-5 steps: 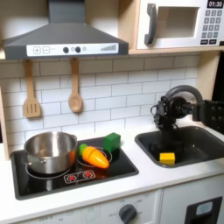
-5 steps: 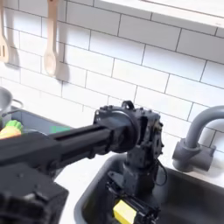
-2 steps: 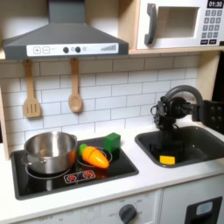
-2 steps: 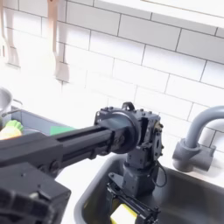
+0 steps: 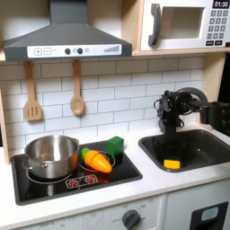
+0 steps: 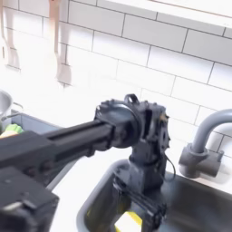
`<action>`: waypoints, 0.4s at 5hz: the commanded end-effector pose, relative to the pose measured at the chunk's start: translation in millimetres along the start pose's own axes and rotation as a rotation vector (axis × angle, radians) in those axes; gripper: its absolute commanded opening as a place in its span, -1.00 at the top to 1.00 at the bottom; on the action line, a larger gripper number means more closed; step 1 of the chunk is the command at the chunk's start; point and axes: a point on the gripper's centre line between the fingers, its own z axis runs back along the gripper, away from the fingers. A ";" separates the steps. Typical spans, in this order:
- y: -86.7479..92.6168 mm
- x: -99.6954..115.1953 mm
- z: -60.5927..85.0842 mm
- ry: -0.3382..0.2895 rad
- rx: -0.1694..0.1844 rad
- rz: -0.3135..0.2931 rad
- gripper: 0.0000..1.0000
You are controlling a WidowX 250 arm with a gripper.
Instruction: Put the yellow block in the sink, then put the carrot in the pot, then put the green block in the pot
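Yellow block on sink floor, directly under gripper; jaw gap unreadable, block contact unclear. Carrot well off toward first exterior view's left, lying between pot and sink, green block just behind.

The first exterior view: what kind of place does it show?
Most likely a toy play kitchen: a stove with a range hood above it, a sink, and a microwave over white wall tiles.

Yellow block by the tool — pot cut off, motion-blurred.
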 end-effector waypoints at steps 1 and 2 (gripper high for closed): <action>-7.1 -19.3 34.1 -0.118 0.037 0.036 -1.00; -9.4 -25.7 57.7 -0.194 0.069 0.041 -1.00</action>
